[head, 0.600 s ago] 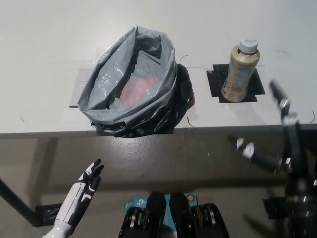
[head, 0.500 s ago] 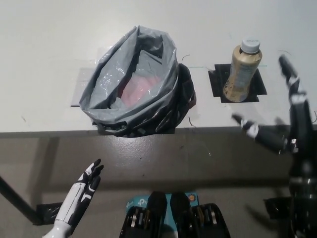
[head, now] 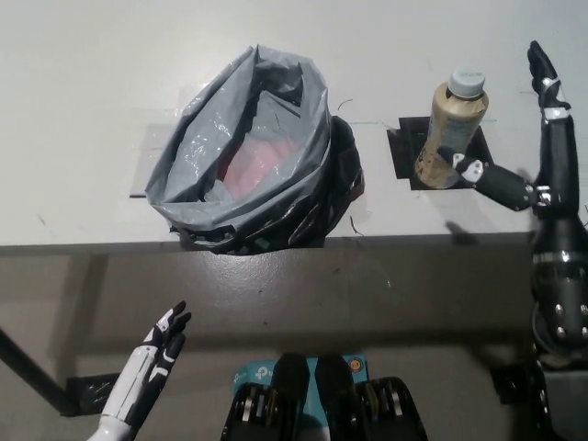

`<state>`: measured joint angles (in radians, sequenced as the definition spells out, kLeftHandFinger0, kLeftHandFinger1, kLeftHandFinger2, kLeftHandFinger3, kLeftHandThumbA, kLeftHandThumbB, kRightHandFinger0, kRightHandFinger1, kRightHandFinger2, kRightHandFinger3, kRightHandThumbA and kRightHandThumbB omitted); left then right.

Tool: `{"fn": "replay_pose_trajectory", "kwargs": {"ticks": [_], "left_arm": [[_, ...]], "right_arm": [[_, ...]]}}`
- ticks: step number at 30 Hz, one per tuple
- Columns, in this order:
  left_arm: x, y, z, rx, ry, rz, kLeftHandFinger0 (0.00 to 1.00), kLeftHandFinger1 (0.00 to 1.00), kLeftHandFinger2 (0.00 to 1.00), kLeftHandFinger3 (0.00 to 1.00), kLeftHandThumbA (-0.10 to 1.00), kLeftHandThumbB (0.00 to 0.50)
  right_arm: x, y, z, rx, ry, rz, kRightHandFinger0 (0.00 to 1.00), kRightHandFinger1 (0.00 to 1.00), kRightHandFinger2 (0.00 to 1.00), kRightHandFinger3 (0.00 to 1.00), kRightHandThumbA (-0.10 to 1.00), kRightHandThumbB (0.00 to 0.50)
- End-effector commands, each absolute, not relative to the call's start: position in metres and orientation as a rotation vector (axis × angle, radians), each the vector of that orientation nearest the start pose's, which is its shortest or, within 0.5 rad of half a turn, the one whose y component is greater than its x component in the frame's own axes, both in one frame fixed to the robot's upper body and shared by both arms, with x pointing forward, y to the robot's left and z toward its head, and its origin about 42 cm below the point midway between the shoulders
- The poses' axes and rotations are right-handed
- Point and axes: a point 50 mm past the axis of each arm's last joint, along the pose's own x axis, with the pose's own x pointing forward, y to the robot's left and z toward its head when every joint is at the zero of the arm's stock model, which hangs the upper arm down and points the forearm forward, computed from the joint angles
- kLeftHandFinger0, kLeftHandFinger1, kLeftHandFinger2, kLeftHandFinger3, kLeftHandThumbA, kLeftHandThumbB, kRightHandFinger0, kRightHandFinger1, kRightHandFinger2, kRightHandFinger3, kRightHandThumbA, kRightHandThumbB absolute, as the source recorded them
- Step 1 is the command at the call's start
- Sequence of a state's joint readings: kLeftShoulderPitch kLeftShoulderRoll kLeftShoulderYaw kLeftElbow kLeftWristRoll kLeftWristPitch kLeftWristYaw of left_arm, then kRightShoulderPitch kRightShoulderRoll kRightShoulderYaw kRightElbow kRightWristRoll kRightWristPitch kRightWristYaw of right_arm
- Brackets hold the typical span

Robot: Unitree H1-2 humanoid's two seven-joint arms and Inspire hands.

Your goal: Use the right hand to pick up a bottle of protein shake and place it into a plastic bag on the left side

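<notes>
Bottle (head: 449, 131) upright, cap topmost

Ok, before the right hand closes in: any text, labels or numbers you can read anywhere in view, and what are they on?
Nothing can be read for certain.
Bottle: its tan label carries print, too small and blurred to read.
Bag: no print visible.
Black tape patch under the bottle: blank.
Teal patch at the bottom edge: white marks, partly hidden, unreadable.
</notes>
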<state>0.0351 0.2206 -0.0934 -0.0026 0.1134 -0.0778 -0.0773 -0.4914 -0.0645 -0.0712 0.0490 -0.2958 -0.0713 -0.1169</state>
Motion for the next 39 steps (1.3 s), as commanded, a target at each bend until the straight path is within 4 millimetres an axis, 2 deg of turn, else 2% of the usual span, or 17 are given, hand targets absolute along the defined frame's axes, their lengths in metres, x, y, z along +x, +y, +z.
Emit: {"fn": "replay_pose_trajectory", "kwargs": {"ticks": [1, 6, 11, 17, 22, 31, 37, 38, 39], "left_arm": [[0.266, 0.254, 0.104, 0.326, -0.093, -0.184, 1.0, 1.0, 1.0, 1.0, 1.0, 0.167], [0.266, 0.254, 0.104, 0.319, -0.091, -0.184, 1.0, 1.0, 1.0, 1.0, 1.0, 0.174], [0.267, 0.255, 0.105, 0.315, -0.092, -0.184, 1.0, 1.0, 1.0, 1.0, 1.0, 0.181], [0.268, 0.255, 0.104, 0.311, -0.094, -0.183, 1.0, 1.0, 1.0, 1.0, 1.0, 0.183], [0.268, 0.256, 0.106, 0.314, -0.098, -0.178, 1.0, 1.0, 1.0, 1.0, 1.0, 0.193], [0.272, 0.256, 0.109, 0.308, -0.106, -0.18, 1.0, 1.0, 1.0, 1.0, 1.0, 0.19], [0.272, 0.257, 0.112, 0.299, -0.115, -0.172, 1.0, 1.0, 1.0, 1.0, 1.0, 0.168], [0.273, 0.257, 0.112, 0.298, -0.117, -0.17, 1.0, 1.0, 1.0, 1.0, 1.0, 0.167], [0.273, 0.257, 0.112, 0.299, -0.12, -0.169, 1.0, 1.0, 1.0, 1.0, 1.0, 0.165]], "right_arm": [[0.44, -0.216, 0.281, -0.289, -0.515, -0.159, 1.0, 1.0, 1.0, 1.0, 1.0, 0.45], [0.463, -0.221, 0.288, -0.308, -0.485, -0.165, 1.0, 1.0, 1.0, 1.0, 1.0, 0.433], [0.482, -0.224, 0.298, -0.326, -0.486, -0.182, 1.0, 1.0, 1.0, 1.0, 1.0, 0.453], [0.498, -0.218, 0.308, -0.34, -0.501, -0.175, 1.0, 1.0, 1.0, 1.0, 1.0, 0.453], [0.506, -0.207, 0.31, -0.291, -0.475, -0.124, 1.0, 1.0, 1.0, 1.0, 1.0, 0.485], [0.512, -0.185, 0.294, -0.183, -0.375, -0.017, 1.0, 1.0, 1.0, 1.0, 1.0, 0.5], [0.52, -0.175, 0.267, -0.118, -0.319, 0.054, 1.0, 1.0, 1.0, 1.0, 1.0, 0.5], [0.522, -0.174, 0.266, -0.119, -0.316, 0.057, 1.0, 1.0, 1.0, 1.0, 1.0, 0.483], [0.522, -0.174, 0.261, -0.117, -0.299, 0.056, 1.0, 1.0, 1.0, 1.0, 1.0, 0.494]]}}
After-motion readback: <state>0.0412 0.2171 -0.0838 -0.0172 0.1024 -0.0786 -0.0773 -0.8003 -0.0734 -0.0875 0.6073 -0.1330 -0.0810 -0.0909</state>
